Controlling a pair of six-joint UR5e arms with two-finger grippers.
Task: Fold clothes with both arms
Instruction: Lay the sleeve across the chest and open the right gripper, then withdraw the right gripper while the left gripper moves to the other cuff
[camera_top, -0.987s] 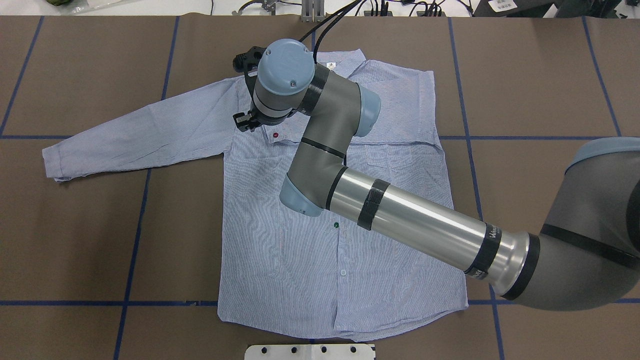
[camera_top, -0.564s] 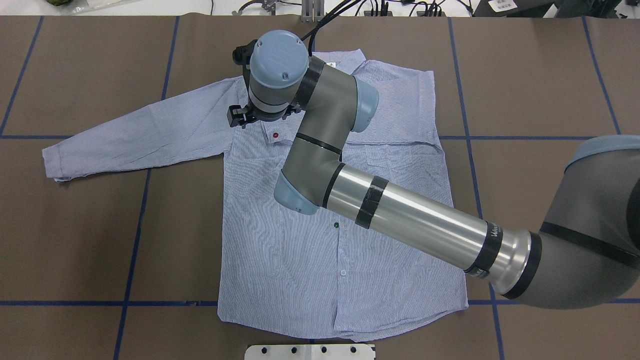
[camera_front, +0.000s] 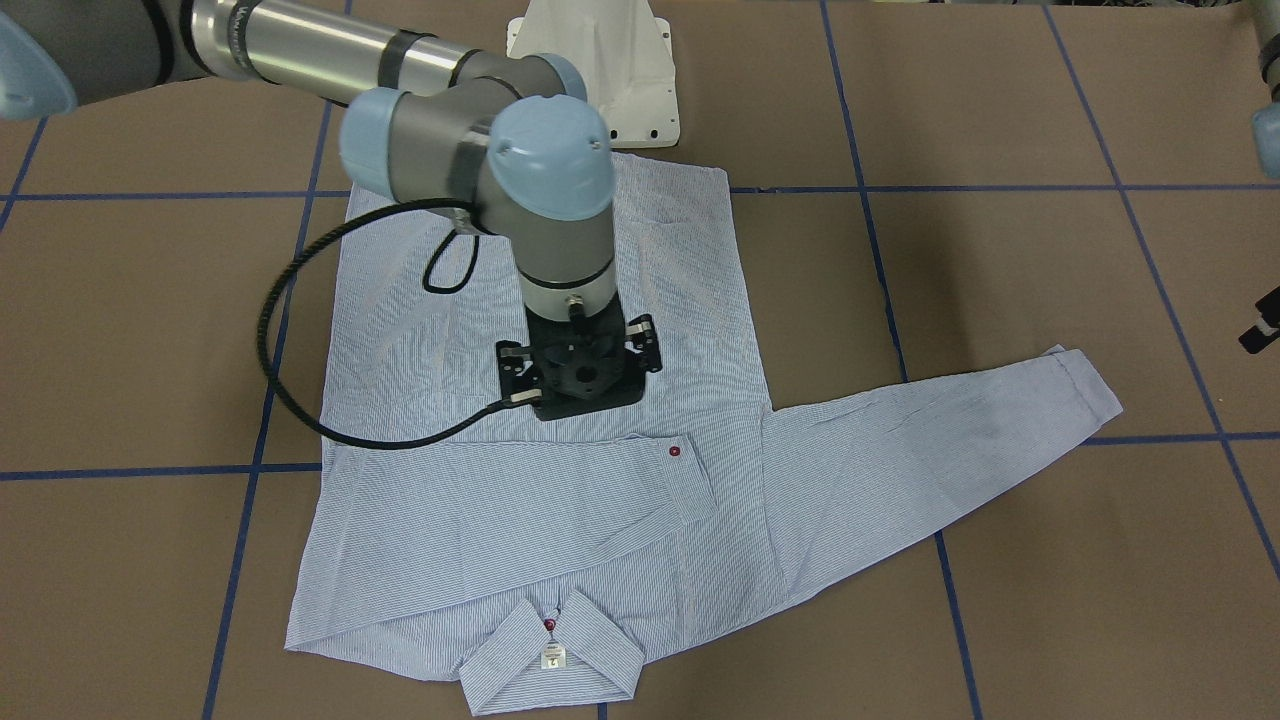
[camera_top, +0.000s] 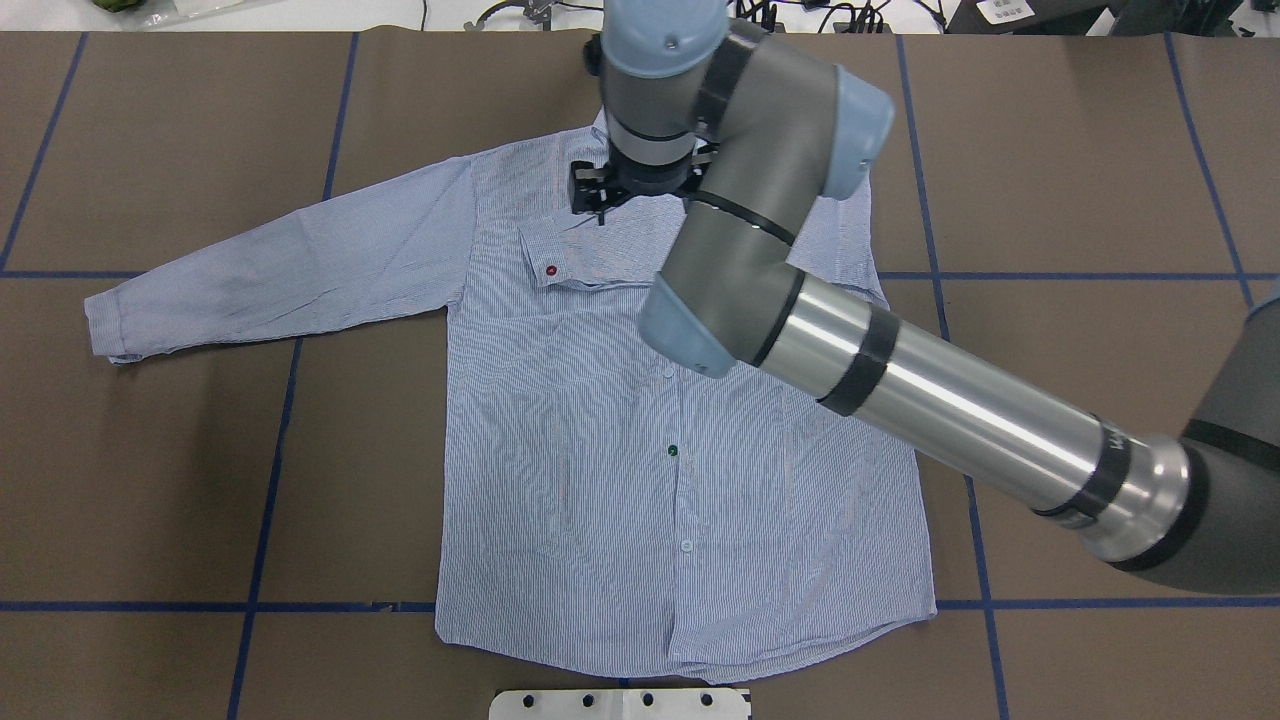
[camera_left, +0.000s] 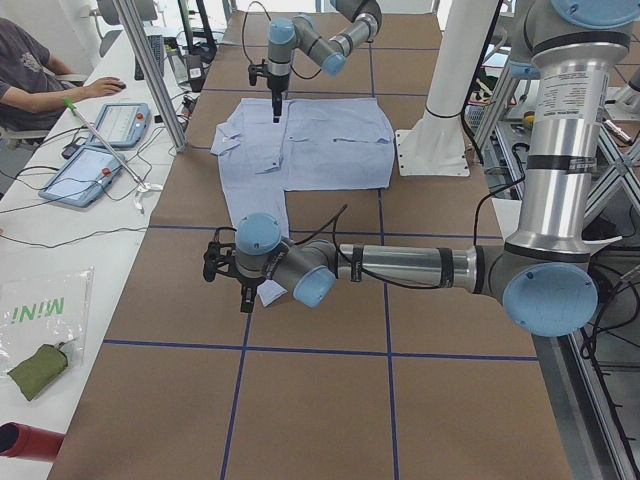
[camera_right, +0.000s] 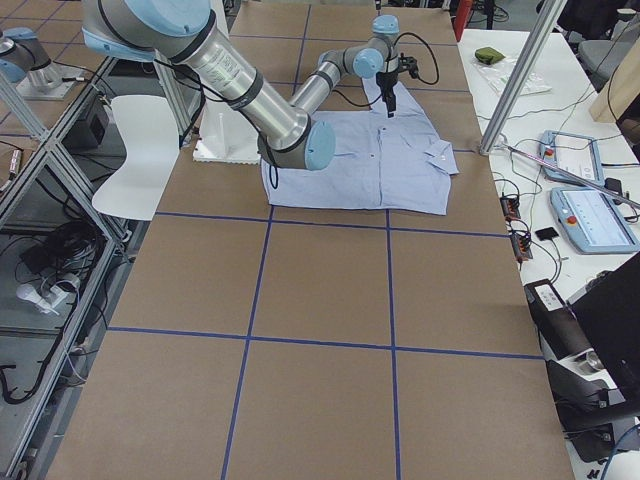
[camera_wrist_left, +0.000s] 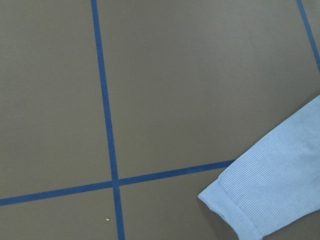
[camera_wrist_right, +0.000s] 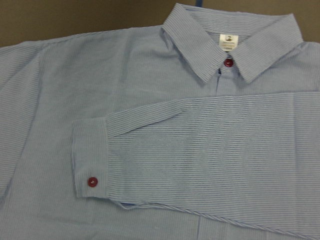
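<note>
Placement of the shirt (camera_front: 560, 510) is shown in the front-facing view. It is laid flat, front up, on the brown table (camera_front: 1000, 120), with the collar (camera_front: 552, 660) on the side away from the white pedestal (camera_front: 600, 80). One sleeve is folded across the chest, and its cuff (camera_front: 690, 470) is marked by a red button. The other sleeve (camera_front: 930, 440) is stretched out sideways. The right gripper (camera_front: 580, 385) is pointed down over the chest, just beside the folded sleeve. Its fingers are hidden under its body, so whether they are apart or together cannot be told.

In the overhead view, the right arm (camera_top: 900, 390) is extended across the shirt, and the gripper is positioned between the collar and the folded cuff.

In the left side view, the left gripper (camera_left: 244, 298) is located well above the table, just beyond the end of the outstretched sleeve. Its finger state cannot be judged. A person (camera_left: 30, 70) is seated at the side bench.

In the right side view, the right gripper is seen upright over the shirt.

In the left wrist view, the outstretched sleeve's end is shown lying on the table near crossed blue tape lines (camera_wrist_left: 107, 135).

In the right wrist view, the collar, a white label (camera_wrist_right: 228, 41) and the folded sleeve are shown from above.
</note>
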